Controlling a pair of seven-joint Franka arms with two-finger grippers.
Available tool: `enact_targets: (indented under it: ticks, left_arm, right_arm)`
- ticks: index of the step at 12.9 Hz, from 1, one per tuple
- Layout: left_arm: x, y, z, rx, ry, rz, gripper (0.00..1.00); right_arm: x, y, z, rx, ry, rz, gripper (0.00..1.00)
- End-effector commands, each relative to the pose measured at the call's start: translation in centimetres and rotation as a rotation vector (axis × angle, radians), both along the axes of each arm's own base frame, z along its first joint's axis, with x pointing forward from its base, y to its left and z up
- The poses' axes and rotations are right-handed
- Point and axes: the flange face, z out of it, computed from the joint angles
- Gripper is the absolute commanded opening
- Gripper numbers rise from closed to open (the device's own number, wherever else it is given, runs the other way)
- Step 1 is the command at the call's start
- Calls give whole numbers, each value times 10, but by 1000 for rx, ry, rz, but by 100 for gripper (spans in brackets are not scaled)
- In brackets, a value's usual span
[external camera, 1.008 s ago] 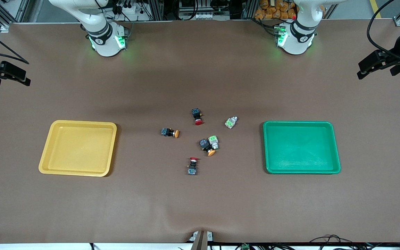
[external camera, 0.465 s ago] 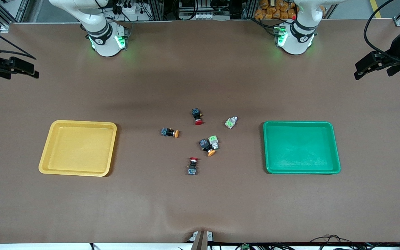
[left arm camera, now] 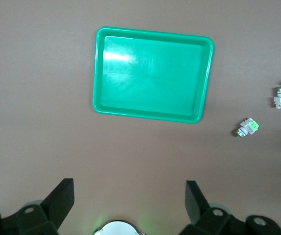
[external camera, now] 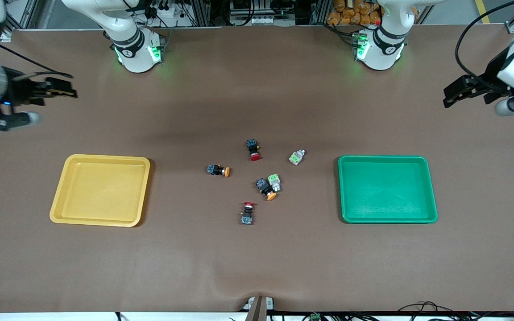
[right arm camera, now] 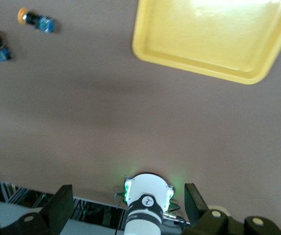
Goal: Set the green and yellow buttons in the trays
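Observation:
The yellow tray (external camera: pixel 100 190) lies toward the right arm's end and the green tray (external camera: pixel 387 189) toward the left arm's end. Both are empty. Between them lie two yellow-capped buttons (external camera: pixel 218 170) (external camera: pixel 266 188) and two green-topped buttons (external camera: pixel 275 181) (external camera: pixel 297 157). One green one touches a yellow one. My left gripper (external camera: pixel 452 94) is open and empty, high over the table's edge at its own end. My right gripper (external camera: pixel 63 90) is open and empty at its end. The left wrist view shows the green tray (left arm camera: pixel 152 73) and a green button (left arm camera: pixel 246 128). The right wrist view shows the yellow tray (right arm camera: pixel 214 34) and a yellow button (right arm camera: pixel 35 19).
Two red-capped black switches (external camera: pixel 253 149) (external camera: pixel 247 213) lie among the buttons, one farther from the front camera, one nearer. The arm bases (external camera: pixel 136 49) (external camera: pixel 379 47) stand along the table's back edge. Brown table surface surrounds the trays.
Both grippers have moved inward from the table's ends toward the middle. The buttons and trays have not moved.

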Motion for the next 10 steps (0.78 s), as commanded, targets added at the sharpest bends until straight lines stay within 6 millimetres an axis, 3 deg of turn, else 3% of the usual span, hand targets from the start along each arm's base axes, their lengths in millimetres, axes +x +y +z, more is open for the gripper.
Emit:
enact_targets:
  ticks: [1, 3, 4, 6, 7, 8, 10]
  left_arm:
    - [-1, -5, -19, -7, 5, 8, 100]
    - [2, -13, -42, -7, 10, -7, 100]
    - [3, -19, -61, -6, 7, -9, 100]
    - [5, -29, -91, -3, -5, 49, 100]
    - [8, -44, -109, -5, -6, 68, 100]
    - [13, -59, -127, -10, -3, 109, 100]
    - [20, -100, -161, -20, 11, 217, 100]
  right_arm:
    - [13, -4, -15, 40, 32, -23, 100]
    - [22, -40, -21, 101, 32, -108, 100]
    - [37, -46, -42, 99, 26, -125, 100]
    - [80, -52, -120, 86, 79, -156, 100]
    - [98, -64, -137, 75, 88, -172, 100]
    - [104, -85, -151, 81, 95, -210, 100]
    - [114, -83, -169, 85, 78, -220, 100]
